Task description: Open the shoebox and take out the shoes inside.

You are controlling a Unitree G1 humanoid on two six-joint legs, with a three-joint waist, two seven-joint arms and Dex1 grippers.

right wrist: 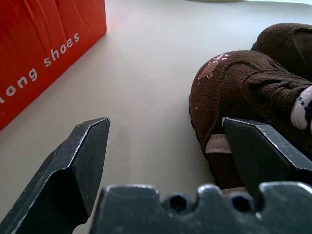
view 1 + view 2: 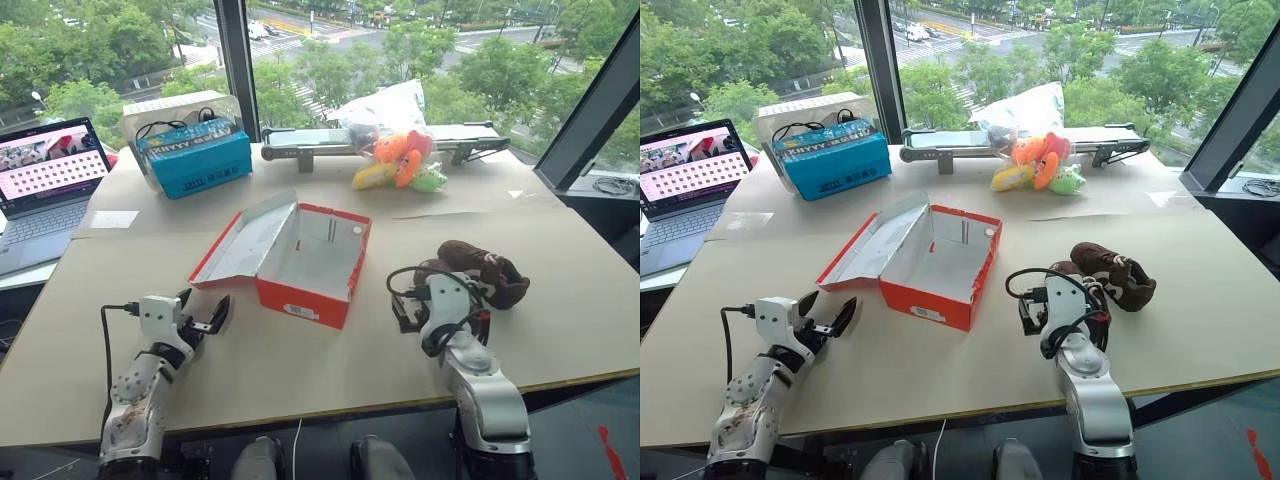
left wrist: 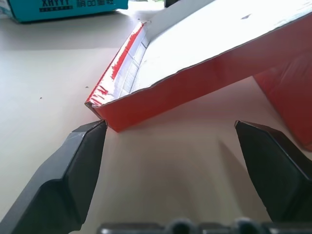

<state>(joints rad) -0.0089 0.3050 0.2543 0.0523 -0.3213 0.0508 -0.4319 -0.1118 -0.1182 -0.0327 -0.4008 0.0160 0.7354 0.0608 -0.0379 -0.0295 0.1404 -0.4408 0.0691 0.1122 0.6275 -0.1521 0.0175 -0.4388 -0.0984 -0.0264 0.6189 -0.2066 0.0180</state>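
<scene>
From the head views, the shoebox (image 2: pixel 300 262) sits lid-open between the two arms, white inside and empty as far as can be seen. The shoes (image 2: pixel 478 272) lie on the surface (image 2: pixel 300 370) just beyond the right gripper (image 2: pixel 1060 318), whose jaws stand apart with nothing held. The left gripper (image 2: pixel 205 318) also has its jaws apart and empty, with the lid's near corner just ahead of them. In my judgement the task looks far from finished, and the main risk now is a careless arm move knocking the box or a shoe. The surface's near edge runs close behind both arms; open room lies between the box and the right jaws, and wide to the left.

In the left wrist view, the red lid edge (image 3: pixel 146 105) hangs just ahead of one finger (image 3: pixel 73 170). Pushing forward would probably catch that corner and shove or flip the light cardboard.

In the right wrist view, the nearer shoe (image 1: pixel 239 102) lies against one finger (image 1: pixel 263 151), partly within the gap, while the box wall (image 1: pixel 44 58) stands beyond the other. A swing toward the shoe could nudge it towards the surface's right edge.
</scene>
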